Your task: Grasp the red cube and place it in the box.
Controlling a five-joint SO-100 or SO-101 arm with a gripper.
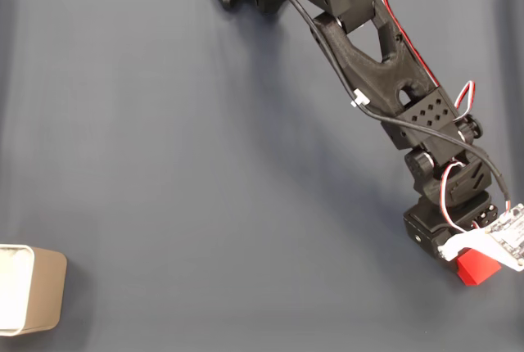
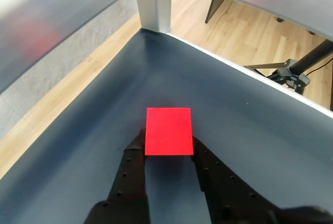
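In the wrist view the red cube [image 2: 168,130] sits between my gripper's [image 2: 168,145] two black fingers [image 2: 132,164], which press against its left and right sides. Whether the cube is resting on the dark mat or lifted off it, I cannot tell. In the fixed view the cube [image 1: 477,268] pokes out from under my wrist at the lower right, partly covered by a white circuit board [image 1: 501,236]. The beige box [image 1: 31,289] with a white inside stands far away at the lower left edge, cut off by the frame.
My black arm [image 1: 368,49] stretches from the top centre down to the lower right across the dark mat [image 1: 205,164]. In the wrist view the mat's corner meets a metal frame post [image 2: 155,2], with a wooden floor and a tripod leg [image 2: 291,70] beyond.
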